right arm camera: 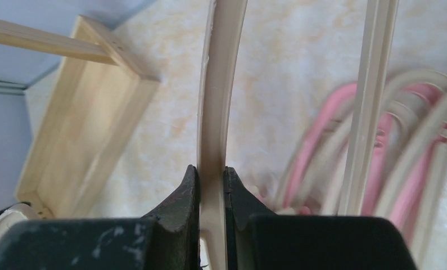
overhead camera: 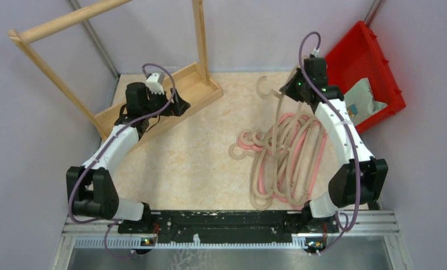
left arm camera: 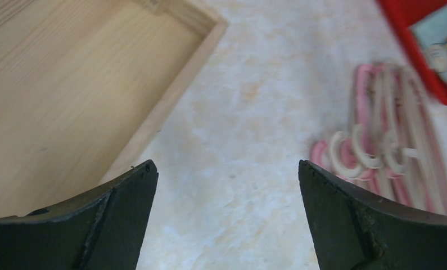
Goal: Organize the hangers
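The right tool pinches a bar of one beige hanger, the other hangers lie tangled in a pile on the tabletop, the left tool is wide and empty, and we judge them light, stiff, slippery, best held on a straight bar.

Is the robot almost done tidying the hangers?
Not nearly. No hanger shows on the wooden rack yet. The right jaws are shut on one beige hanger, the left jaws are open and empty, and the pile of pink and beige hangers lies on the table.
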You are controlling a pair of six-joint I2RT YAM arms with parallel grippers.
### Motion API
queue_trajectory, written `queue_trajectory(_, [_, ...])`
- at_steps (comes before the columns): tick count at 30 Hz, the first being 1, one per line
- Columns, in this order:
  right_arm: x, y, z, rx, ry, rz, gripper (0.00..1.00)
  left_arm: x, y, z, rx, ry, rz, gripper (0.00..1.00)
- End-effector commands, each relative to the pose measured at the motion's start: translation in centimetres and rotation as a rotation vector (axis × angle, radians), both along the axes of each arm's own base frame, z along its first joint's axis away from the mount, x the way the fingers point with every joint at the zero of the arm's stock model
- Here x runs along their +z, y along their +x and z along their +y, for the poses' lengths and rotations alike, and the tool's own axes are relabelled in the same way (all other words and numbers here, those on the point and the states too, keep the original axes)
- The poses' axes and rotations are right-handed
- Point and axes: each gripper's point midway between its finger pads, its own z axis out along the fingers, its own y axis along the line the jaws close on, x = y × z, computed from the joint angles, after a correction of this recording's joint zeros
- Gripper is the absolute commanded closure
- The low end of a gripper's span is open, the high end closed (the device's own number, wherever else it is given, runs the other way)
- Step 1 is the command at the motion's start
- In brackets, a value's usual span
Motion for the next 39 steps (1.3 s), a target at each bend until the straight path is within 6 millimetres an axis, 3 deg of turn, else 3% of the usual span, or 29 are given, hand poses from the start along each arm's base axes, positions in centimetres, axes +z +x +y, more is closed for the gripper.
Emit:
queue_trajectory(1, [1.2,4.4,4.4,0.047,0.149,-0.078,1.0,6.0,-3.5,-6.8,-0.266,-0.199,-0.131,0.0])
queue_trajectory(4, [0.7,7.3,7.5,0.084,0.188,-0.087,1.0,7.4,-5.3,-10.1,-0.335,-0.197,-0.175,0.0])
queue_trajectory(8, [2.2,9.8,10.9,0.135,0.255,-0.121,1.0,8.6,-6.7,-12.7,-0.369,-0.248,-0.205,0.0])
queue_trajectory(14, [5.7,11.2,16.1,0.212,0.407,-0.177,1.0,6.5,-7.4,-15.9,-0.37,-0.222,-0.184,0.0])
queue_trajectory(18, [8.2,10.6,18.8,0.262,0.496,-0.204,1.0,4.8,-7.5,-17.8,-0.366,-0.195,-0.164,0.0])
queue_trajectory(24, [9.7,9.3,21.1,0.324,0.552,-0.204,1.0,3.2,-6.7,-19.3,-0.343,-0.163,-0.143,0.0])
queue_trajectory(29, [10.7,7.6,22.1,0.382,0.617,-0.168,1.0,2.0,-5.2,-18.9,-0.277,-0.111,-0.141,0.0])
queue_trajectory(34, [11.7,5.2,21.5,0.391,0.638,-0.164,1.0,0.9,-3.2,-17.6,-0.168,-0.041,-0.136,0.0])
queue_trajectory(37, [11.6,4.1,21.6,0.42,0.641,-0.133,1.0,0.3,-2.6,-17.4,-0.145,-0.007,-0.114,0.08])
queue_trajectory(39, [11.1,3.5,21.5,0.428,0.641,-0.114,1.0,0.3,-2.4,-17.4,-0.138,0.0,-0.112,0.22])
